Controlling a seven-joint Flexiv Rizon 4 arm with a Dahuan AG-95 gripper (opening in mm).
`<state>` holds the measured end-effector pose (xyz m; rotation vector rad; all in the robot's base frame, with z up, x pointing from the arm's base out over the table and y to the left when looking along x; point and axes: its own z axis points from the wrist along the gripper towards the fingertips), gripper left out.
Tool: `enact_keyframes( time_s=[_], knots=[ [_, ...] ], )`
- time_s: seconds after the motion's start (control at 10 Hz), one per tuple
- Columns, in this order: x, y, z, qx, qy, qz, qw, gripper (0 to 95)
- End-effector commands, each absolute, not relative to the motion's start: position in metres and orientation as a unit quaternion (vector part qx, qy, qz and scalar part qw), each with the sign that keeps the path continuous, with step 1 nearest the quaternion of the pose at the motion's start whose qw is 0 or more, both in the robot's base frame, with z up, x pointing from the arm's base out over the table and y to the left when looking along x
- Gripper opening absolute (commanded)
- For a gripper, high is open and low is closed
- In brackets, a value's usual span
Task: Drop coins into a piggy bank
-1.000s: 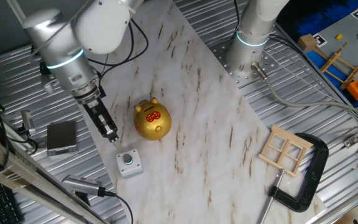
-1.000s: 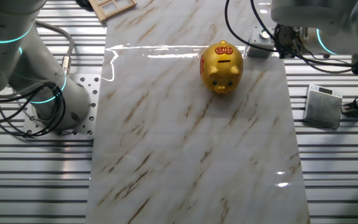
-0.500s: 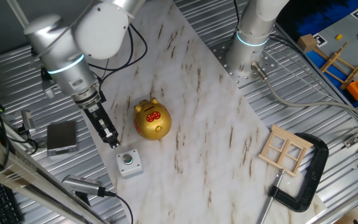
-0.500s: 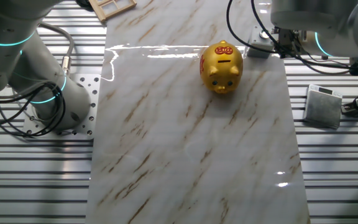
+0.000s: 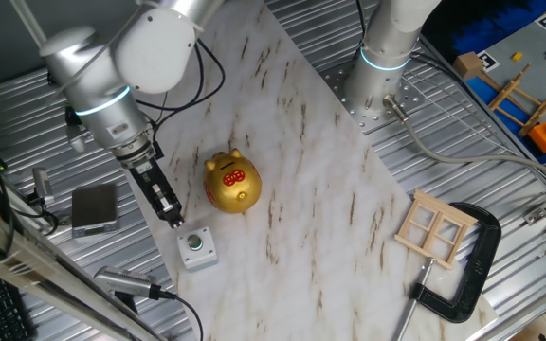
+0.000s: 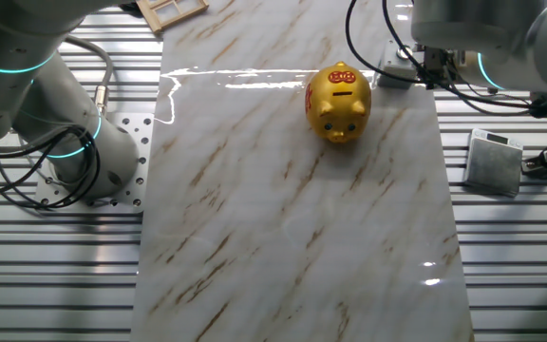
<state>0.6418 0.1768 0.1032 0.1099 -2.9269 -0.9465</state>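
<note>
The shiny gold piggy bank [image 5: 231, 182] stands upright on the marble board [image 5: 301, 170], with red markings and a dark slot on its back. The other fixed view shows the piggy bank [image 6: 338, 101] nearer the board's right edge. My gripper [image 5: 173, 221] points down at the board's left edge, left of the pig and apart from it, just above the grey button box. Its dark fingers look like one narrow bar, and whether anything sits between them is hidden. The other fixed view shows only a little of the gripper [image 6: 432, 74]. No coins are visible.
A small grey box with a green button [image 5: 196, 247] sits just below the gripper tip. A grey block [image 5: 94, 208] lies on the ribbed table to the left. A wooden frame [image 5: 435, 227] and a black clamp [image 5: 467, 270] lie at the right. A second arm's base [image 5: 379, 71] stands behind.
The gripper has crept down and slightly right, closer to the grey button box. The piggy bank has not moved.
</note>
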Motion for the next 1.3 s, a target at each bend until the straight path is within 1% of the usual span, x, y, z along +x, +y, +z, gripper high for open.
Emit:
enact_keyframes(
  time_s=[0.1,1.2,1.3],
  knots=[
    [0.6403,0.1772,0.1023,0.035,-0.950,-0.307,0.031,19.0],
    [0.6315,0.1867,0.0976,0.026,-0.950,-0.309,0.027,19.0],
    [0.6314,0.1870,0.0972,0.025,-0.950,-0.310,0.027,0.0]
  ],
)
